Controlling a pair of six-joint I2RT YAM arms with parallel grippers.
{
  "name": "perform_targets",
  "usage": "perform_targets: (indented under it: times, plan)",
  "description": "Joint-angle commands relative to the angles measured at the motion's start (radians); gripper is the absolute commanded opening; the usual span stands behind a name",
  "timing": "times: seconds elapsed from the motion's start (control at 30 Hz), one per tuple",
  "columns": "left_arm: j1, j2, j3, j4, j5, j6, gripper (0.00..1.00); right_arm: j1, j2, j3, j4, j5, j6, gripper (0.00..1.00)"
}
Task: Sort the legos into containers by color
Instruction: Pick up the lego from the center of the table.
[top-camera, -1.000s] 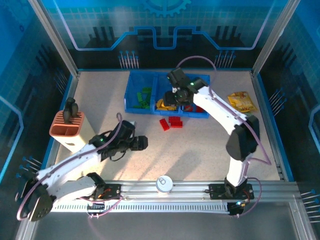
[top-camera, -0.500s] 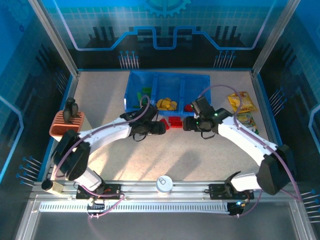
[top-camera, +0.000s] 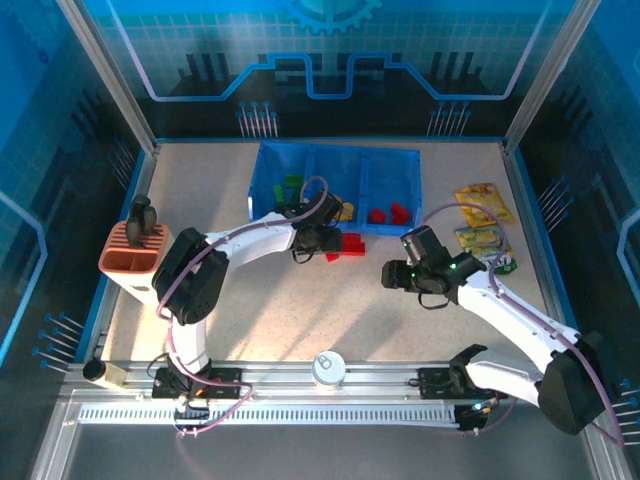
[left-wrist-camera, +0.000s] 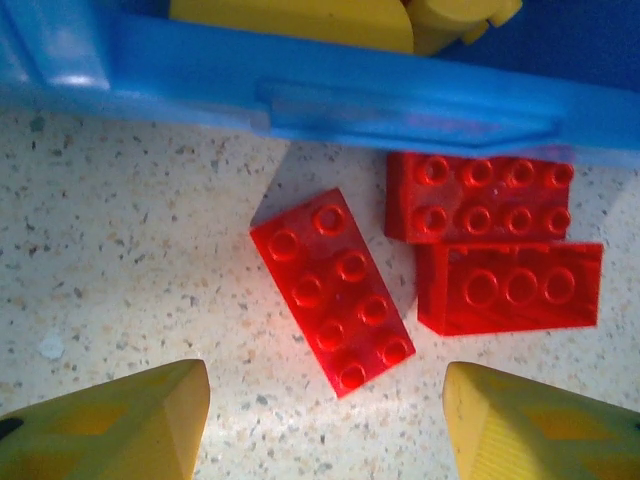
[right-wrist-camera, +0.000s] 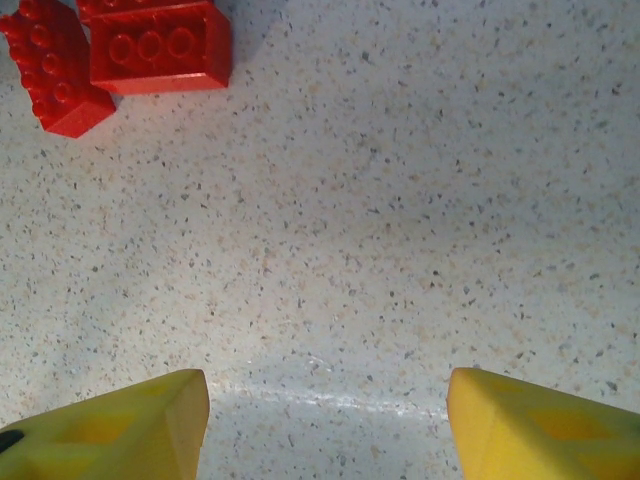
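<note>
Three red legos lie loose on the table just in front of the blue tray (top-camera: 265, 175): a tilted one (left-wrist-camera: 332, 290) and two side by side (left-wrist-camera: 478, 197) (left-wrist-camera: 510, 288). My left gripper (top-camera: 327, 243) (left-wrist-camera: 325, 420) hovers open right beside them, its yellow fingers (left-wrist-camera: 120, 425) straddling bare table below the tilted brick. Green legos (top-camera: 290, 190) fill the tray's left compartment, yellow ones (top-camera: 345, 210) the middle, red ones (top-camera: 386, 213) the right. My right gripper (top-camera: 390, 275) (right-wrist-camera: 325, 420) is open and empty over bare table, with the red bricks (right-wrist-camera: 160, 45) far ahead of it.
A salmon ridged holder (top-camera: 135, 255) with black handles stands at the left edge. Yellow snack packets (top-camera: 480, 200) lie at the right, near my right arm. A white round knob (top-camera: 328, 366) sits on the front rail. The tray's front wall (left-wrist-camera: 300, 95) is close behind the loose bricks.
My left arm has stretched forward to the loose red bricks by the tray. My right gripper has pulled back from the tray to the near right, open.
</note>
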Motion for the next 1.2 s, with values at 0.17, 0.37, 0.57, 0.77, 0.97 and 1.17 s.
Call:
perform_targets:
  times: [0.17,0.37,0.57,0.77,0.97,1.17]
  plan:
    - [-0.001,0.103,0.103,-0.074,-0.057,-0.020,0.63,-0.014,-0.053,-0.041,0.023,-0.018,0.036,0.65]
    - [-0.003,0.157,0.136,-0.106,-0.070,-0.014,0.60,-0.015,-0.082,-0.046,0.016,-0.017,0.039,0.65]
    - [-0.003,0.175,0.137,-0.104,-0.079,-0.006,0.57,-0.015,-0.111,-0.047,0.005,-0.011,0.041,0.65]
    - [-0.003,0.167,0.113,-0.103,-0.088,-0.004,0.48,-0.014,-0.123,-0.055,0.005,-0.007,0.044,0.65]
    - [-0.011,0.120,0.061,-0.097,-0.096,-0.020,0.38,-0.015,-0.129,-0.062,0.012,-0.007,0.047,0.65]
    - [-0.026,0.057,0.037,-0.101,-0.110,-0.030,0.35,-0.014,-0.127,-0.066,0.017,-0.009,0.047,0.65]
